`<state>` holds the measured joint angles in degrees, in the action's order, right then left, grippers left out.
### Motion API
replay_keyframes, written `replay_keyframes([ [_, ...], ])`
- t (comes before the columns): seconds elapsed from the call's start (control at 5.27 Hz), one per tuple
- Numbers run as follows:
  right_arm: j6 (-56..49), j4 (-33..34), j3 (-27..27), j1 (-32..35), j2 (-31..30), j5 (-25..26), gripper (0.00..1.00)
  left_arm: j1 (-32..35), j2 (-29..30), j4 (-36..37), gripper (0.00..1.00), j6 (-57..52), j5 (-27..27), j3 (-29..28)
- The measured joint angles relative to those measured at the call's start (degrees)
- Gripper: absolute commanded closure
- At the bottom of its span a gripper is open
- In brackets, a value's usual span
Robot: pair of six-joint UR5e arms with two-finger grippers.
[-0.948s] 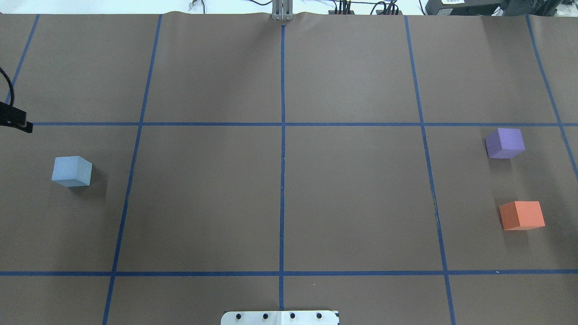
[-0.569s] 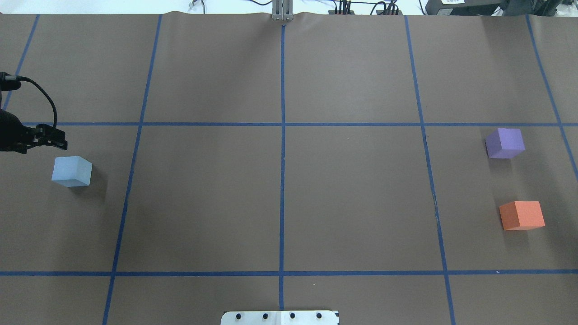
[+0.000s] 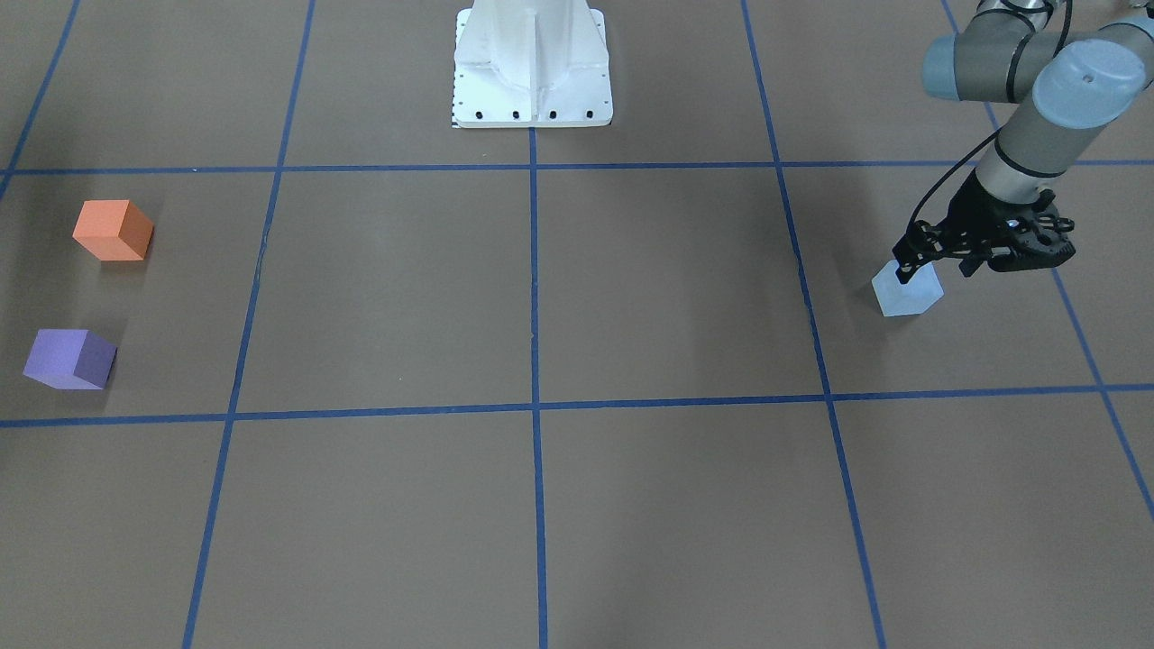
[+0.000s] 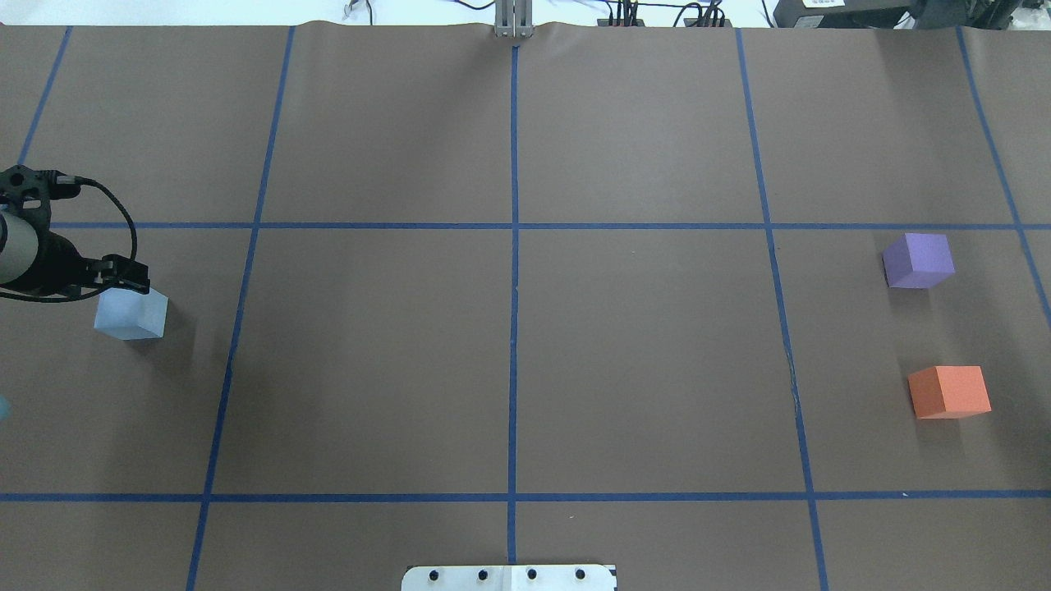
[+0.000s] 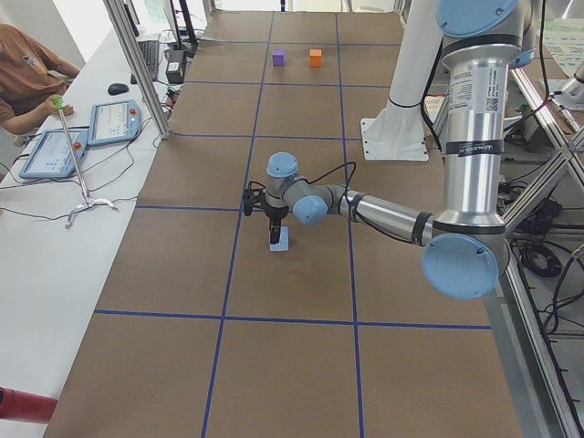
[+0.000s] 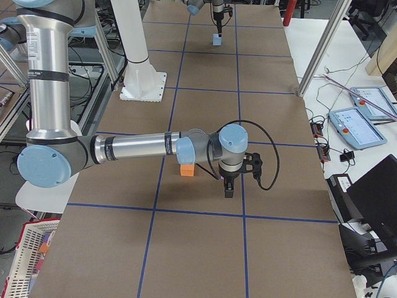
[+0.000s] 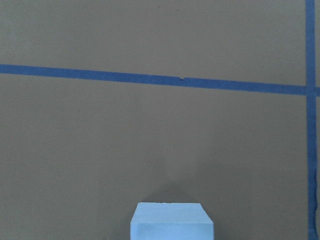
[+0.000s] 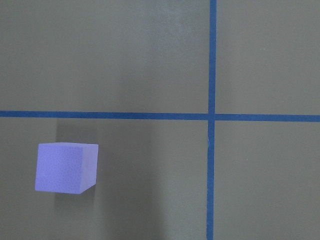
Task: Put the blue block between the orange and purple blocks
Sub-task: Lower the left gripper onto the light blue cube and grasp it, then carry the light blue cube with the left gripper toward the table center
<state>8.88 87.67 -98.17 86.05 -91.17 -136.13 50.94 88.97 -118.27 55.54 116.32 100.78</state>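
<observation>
The light blue block [image 4: 131,313] sits on the brown table at my far left; it also shows in the front view [image 3: 911,293] and at the bottom of the left wrist view [image 7: 171,221]. My left gripper [image 4: 125,276] hangs over the block's far edge, fingers apart, holding nothing. The purple block [image 4: 918,259] and the orange block [image 4: 949,391] sit at the far right, with a gap between them. My right gripper [image 6: 227,191] shows only in the right side view, beside the orange block [image 6: 186,171]; I cannot tell whether it is open or shut. The right wrist view shows the purple block [image 8: 65,168].
Blue tape lines [image 4: 513,328] divide the brown table into squares. The white robot base plate [image 4: 509,578] sits at the near edge. Operator tables with tablets [image 5: 114,123] line the far side.
My left gripper has moved in from the left edge, rightward and toward the blue block, and now reaches over it. The blocks have not moved.
</observation>
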Motion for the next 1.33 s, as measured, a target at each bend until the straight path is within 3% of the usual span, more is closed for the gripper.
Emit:
replay_keyframes([
  [0.38,-0.1,0.0,0.1,0.0,0.0,0.1,0.0,-2.0,0.4,-1.8,0.01,0.0,-0.2,-2.6],
  [0.57,-0.1,0.0,0.1,0.0,0.0,0.2,0.0,-3.3,0.4,-2.0,0.73,0.1,-0.2,-3.3],
  [0.76,-0.1,0.0,0.1,0.0,0.1,0.2,0.0,-4.3,0.5,-2.1,1.0,0.4,-0.3,-3.8],
  [1.14,0.1,0.1,-0.2,0.0,0.1,-0.3,0.0,-3.7,0.4,-0.1,1.0,0.4,0.8,-2.0],
  [1.33,0.1,0.1,-0.4,0.0,0.2,-0.6,0.0,-2.6,2.0,5.9,1.0,0.4,1.1,1.8],
])
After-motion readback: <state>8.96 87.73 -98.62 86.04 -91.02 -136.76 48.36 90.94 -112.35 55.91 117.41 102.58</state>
